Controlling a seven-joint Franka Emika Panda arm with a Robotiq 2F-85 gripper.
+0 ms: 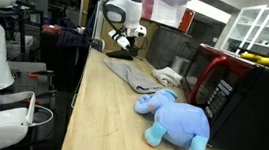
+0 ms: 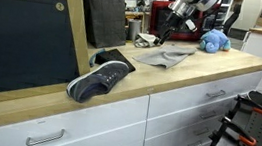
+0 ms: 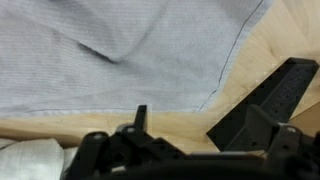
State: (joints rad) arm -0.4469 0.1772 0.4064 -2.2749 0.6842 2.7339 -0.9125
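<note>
Count per kind.
- benchtop (image 1: pixel 84 120): 1.
- grey cloth (image 1: pixel 132 75): 1.
- pale crumpled rag (image 1: pixel 170 76): 1, at 3 o'clock of the grey cloth in an exterior view.
- blue plush elephant (image 1: pixel 175 118): 1, at 4 o'clock.
- red-and-black microwave (image 1: pixel 228 90): 1, at 3 o'clock, beyond the rag.
- dark sneaker (image 2: pixel 100 77): 1, at 8 o'clock of the cloth in an exterior view.
- framed blackboard (image 2: pixel 24 40): 1, at 9 o'clock.
- gripper (image 1: pixel 126 44): 1, at 11 o'clock.
</note>
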